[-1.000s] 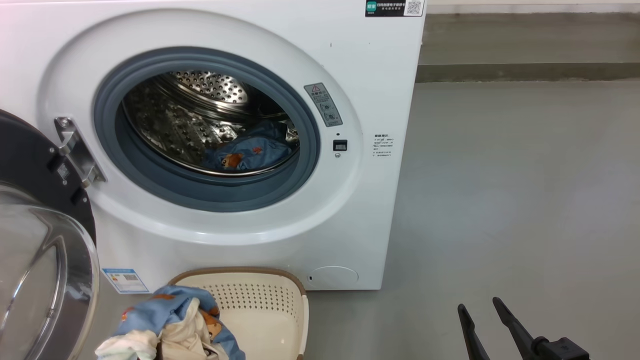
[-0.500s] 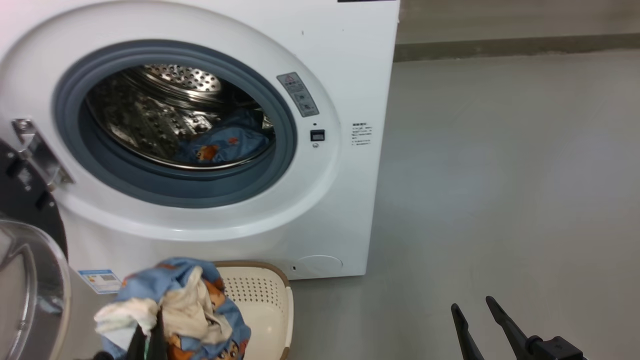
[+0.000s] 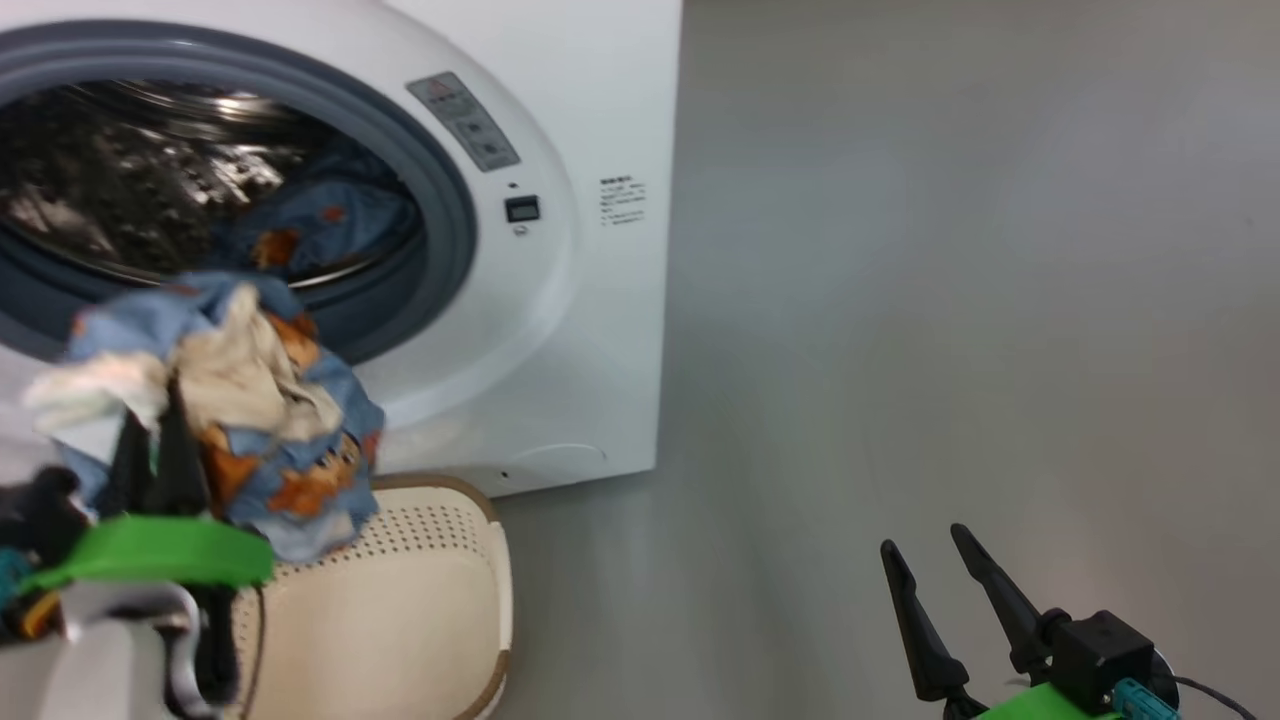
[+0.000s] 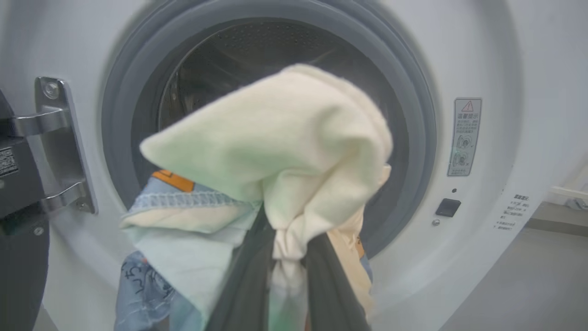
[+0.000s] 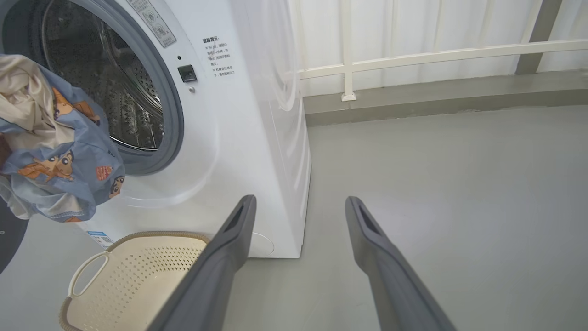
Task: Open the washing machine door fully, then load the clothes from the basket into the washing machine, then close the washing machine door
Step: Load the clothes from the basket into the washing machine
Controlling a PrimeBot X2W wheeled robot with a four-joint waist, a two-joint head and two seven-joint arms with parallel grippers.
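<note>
My left gripper (image 3: pixel 155 430) clamped on clothes (image 3: pixel 260 400); bundle hangs above basket (image 3: pixel 430 600), near left, just before washing machine (image 3: pixel 600 330) opening. My right gripper (image 3: pixel 924 538): jaws wide apart, empty, over floor (image 3: pixel 950 300), near right.

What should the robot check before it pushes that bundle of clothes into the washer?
1. Grip: left gripper shut on the clothes, cloth pinched between its fingers. Ok.
2. Door swung aside, opening unblocked. Ok.
3. Clothes hanging in front of the drum. Ok.
4. Room in the drum: one blue piece inside, plenty free. Ok.
5. Right gripper open, off to the side above the floor. Ok.
6. Basket emptied: looks bare, but part is hidden. Cannot tell.
</note>
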